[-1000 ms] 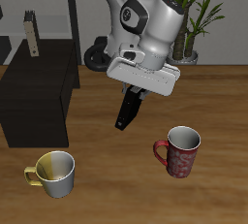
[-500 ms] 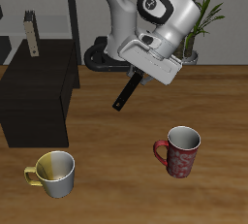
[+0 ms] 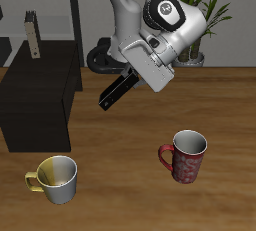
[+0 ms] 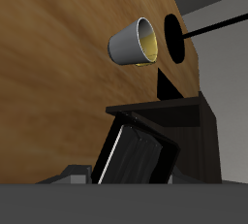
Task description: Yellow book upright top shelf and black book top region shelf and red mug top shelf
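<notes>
Nearest the camera, the yellow mug [image 3: 54, 177] sits at lower left and the red mug [image 3: 184, 156] at lower right, both on the table [image 3: 120, 190]. Mid-frame, the gripper [image 3: 128, 77] clamps the black book [image 3: 118, 89] aloft, tilted; the grip looks partial, so swinging it could let it slip. Behind at left, the yellow book [image 3: 33, 37] stands on the shelf [image 3: 40, 95].

yellow book [image 3: 34, 37] upright — atop shelf [image 3: 40, 100]
</notes>
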